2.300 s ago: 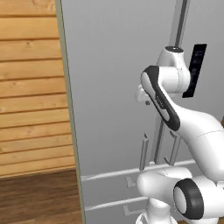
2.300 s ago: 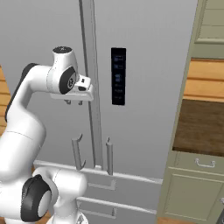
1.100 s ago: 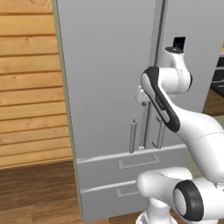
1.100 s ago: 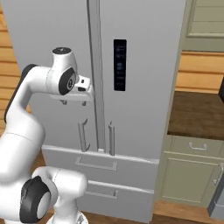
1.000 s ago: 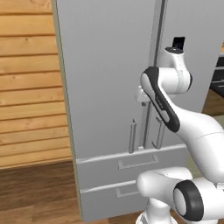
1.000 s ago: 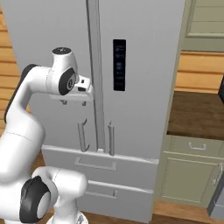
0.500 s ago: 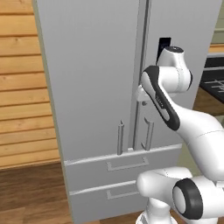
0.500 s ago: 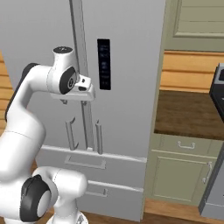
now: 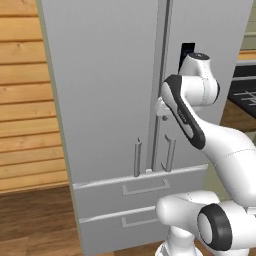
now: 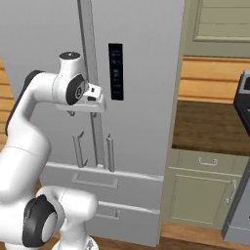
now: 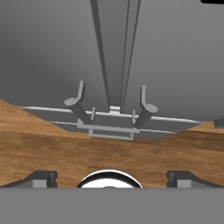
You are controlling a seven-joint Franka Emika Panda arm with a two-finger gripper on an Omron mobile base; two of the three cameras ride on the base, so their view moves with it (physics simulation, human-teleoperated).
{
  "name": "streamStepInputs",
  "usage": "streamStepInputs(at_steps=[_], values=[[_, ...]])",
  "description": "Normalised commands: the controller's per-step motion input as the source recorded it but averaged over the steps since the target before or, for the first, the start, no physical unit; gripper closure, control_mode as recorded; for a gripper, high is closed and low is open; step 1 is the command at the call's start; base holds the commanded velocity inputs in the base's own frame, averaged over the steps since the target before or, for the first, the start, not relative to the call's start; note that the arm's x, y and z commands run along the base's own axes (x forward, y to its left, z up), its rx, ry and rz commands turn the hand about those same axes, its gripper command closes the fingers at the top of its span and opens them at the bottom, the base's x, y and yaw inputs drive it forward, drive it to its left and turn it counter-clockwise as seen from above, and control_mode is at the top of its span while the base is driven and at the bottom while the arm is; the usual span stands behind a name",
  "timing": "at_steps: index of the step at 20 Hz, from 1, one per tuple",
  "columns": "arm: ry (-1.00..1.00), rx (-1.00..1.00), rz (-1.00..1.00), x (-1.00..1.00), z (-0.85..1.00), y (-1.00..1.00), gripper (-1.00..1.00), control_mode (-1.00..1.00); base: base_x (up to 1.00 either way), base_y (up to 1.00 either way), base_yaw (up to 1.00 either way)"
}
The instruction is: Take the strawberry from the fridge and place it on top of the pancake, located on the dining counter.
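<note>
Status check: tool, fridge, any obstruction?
Tool open, holding nothing, facing fridge. Both doors shut, handles untouched. Strawberry unseen behind doors.

Both base cams are sitting close behind the arm, facing the fridge (image 9: 110, 100) doors; hand cam's looking down its front at the handles (image 11: 78, 105).
</note>
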Motion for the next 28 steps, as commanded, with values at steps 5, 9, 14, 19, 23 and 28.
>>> streamStepInputs(at_steps=[5,9,14,19,23,28], values=[[0.00,0.00,0.01,0.05,-0.02,-0.09,-1.00,-1.00,-0.04,0.00,0.00],[-0.05,0.01,0.01,0.13,-0.46,-0.18,-1.00,-1.00,0.00,0.00,0.00],[-0.12,0.02,0.00,0.09,-0.60,-0.33,-1.00,-1.00,0.00,0.00,0.00],[-0.08,0.06,0.05,0.40,-0.79,-0.34,-1.00,-1.00,0.00,0.00,0.00],[-0.02,-0.01,0.00,0.43,-0.45,-0.10,-1.00,-1.00,0.00,0.00,0.00],[0.00,-0.01,0.00,0.46,-0.26,-0.08,-1.00,-1.00,0.00,0.00,0.00]])
